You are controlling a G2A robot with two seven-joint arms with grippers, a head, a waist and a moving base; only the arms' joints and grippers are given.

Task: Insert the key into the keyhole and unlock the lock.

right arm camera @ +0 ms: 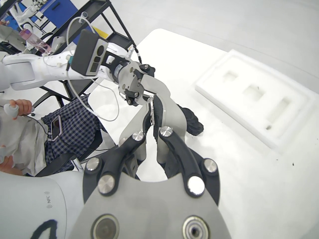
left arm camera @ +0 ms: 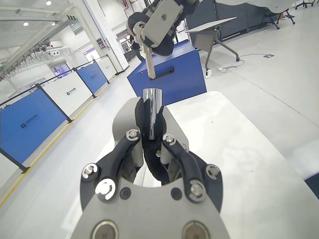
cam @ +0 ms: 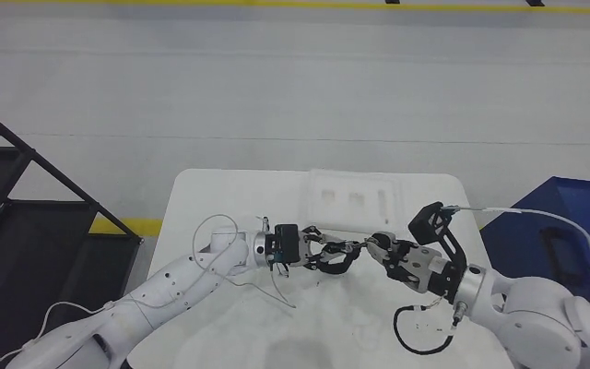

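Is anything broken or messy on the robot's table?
Nothing looks broken. The left tool grips the chrome lock cylinder, the right tool grips the key. Only tiny dark specks dot the table near the foam tray.

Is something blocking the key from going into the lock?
Nothing visible does. The key, pinched in the right pincer, points at the end of the lock held by the left pincer, with only open air in the gap between them.
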